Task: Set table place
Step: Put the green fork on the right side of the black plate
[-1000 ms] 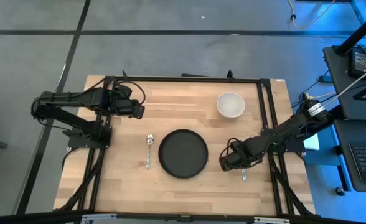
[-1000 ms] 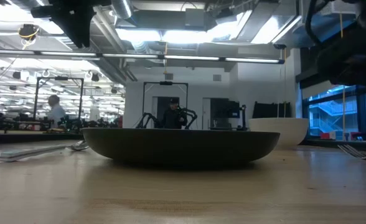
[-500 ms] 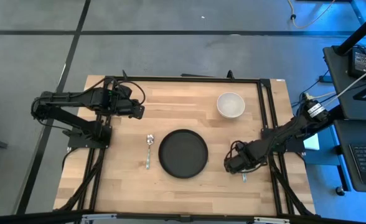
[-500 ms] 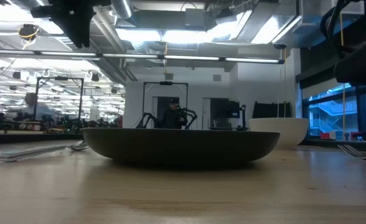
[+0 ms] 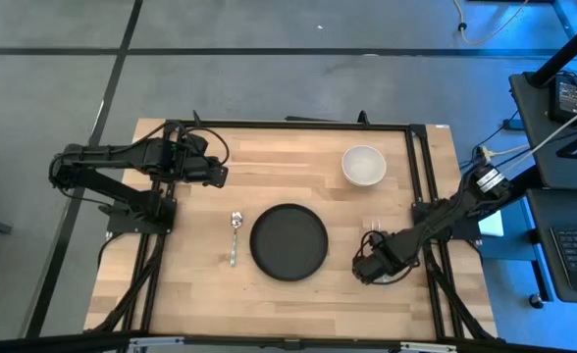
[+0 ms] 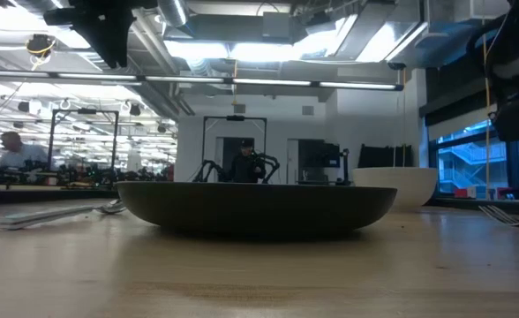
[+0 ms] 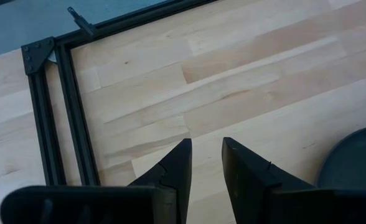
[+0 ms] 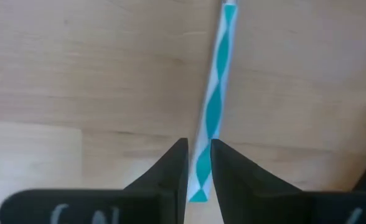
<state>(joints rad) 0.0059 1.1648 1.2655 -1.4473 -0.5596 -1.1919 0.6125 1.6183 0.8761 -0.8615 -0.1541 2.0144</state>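
A fork [image 5: 372,227] with a teal-and-white striped handle [image 8: 213,106] lies flat on the table [image 5: 298,147], right of the black plate [image 5: 288,242]. Its tines also show in the low view [image 6: 507,215]. My right gripper [image 5: 367,267] hovers over the handle's near end. Its fingers are narrowly open, one on either side of the handle [image 8: 198,155]. A spoon [image 5: 235,235] lies left of the plate. A white bowl [image 5: 363,165] stands at the far right. My left gripper [image 5: 218,175] waits at the far left, narrowly open above bare wood [image 7: 205,155].
The table's black frame rails run along the left [image 5: 156,245], right [image 5: 426,176] and far [image 5: 288,125] sides. Bare wood shows between the plate and the far edge and along the near edge. Behind the table, the low view shows a room with a person [image 6: 12,150].
My right gripper has moved toward the table's near edge along the fork's handle, uncovering the tines. The fork, plate, spoon and bowl have stayed where they were.
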